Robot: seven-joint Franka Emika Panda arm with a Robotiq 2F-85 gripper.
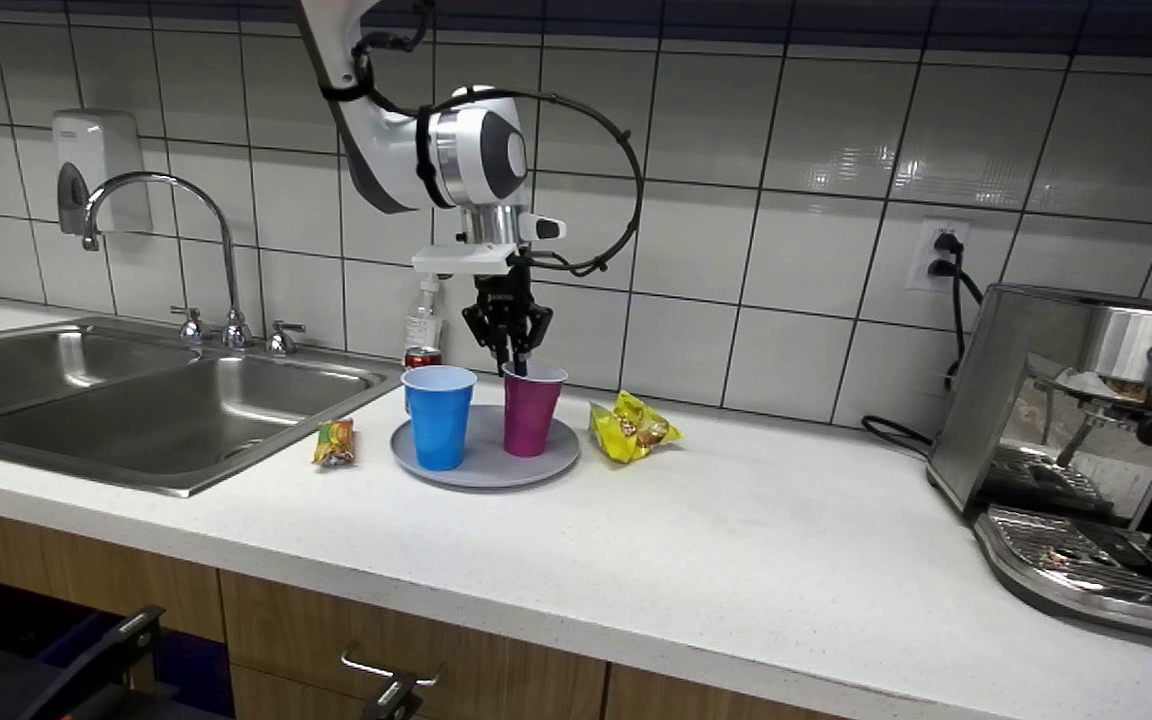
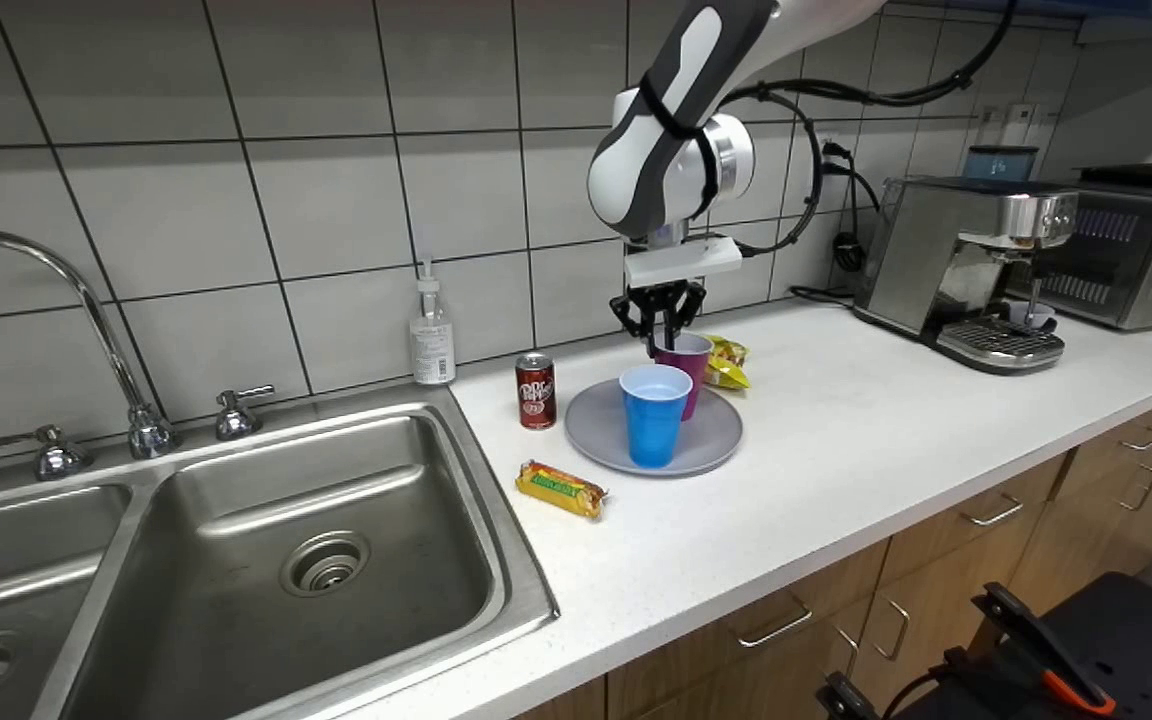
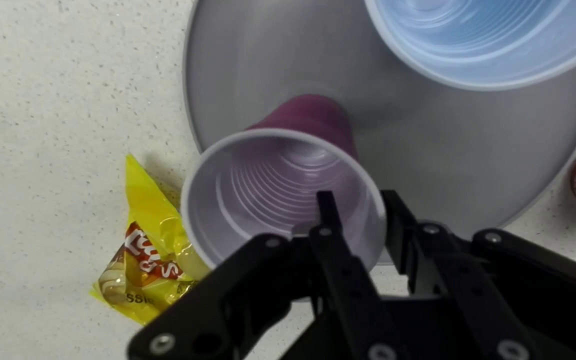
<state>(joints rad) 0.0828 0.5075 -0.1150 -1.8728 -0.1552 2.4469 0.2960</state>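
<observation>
- The claw (image 3: 358,200) reaches down at the rim of the purple cup (image 1: 532,415) with its fingers parted: one inside, one outside, the wall in the gap. It does not look pinched; whether either finger brushes the wall, I cannot tell.
- The purple cup stands on a gray plate (image 1: 484,450). It looks like thin plastic: likely light, bendy, smooth enough to slip, easily dented or tipped. A gentle hold on the wall just under the rim seems best. Its ridged inside shows, with no filling visible.
- The blue cup (image 2: 654,425) stands on the same plate, apart from the purple one; its pale inside shows ridges and no contents.
- Beside the plate, near the purple cup, lies a crinkled yellow wrapper (image 3: 153,260), apparently with something in it.
- Across the plate from it, a soda can (image 2: 536,392) stands on the tabletop (image 1: 786,540); whether it is full does not show.
- A snack bar (image 2: 561,488) in its packet lies near the sink (image 2: 236,620).
- Farther off stand a soap bottle (image 2: 432,340) and a coffee machine (image 2: 921,250).
</observation>
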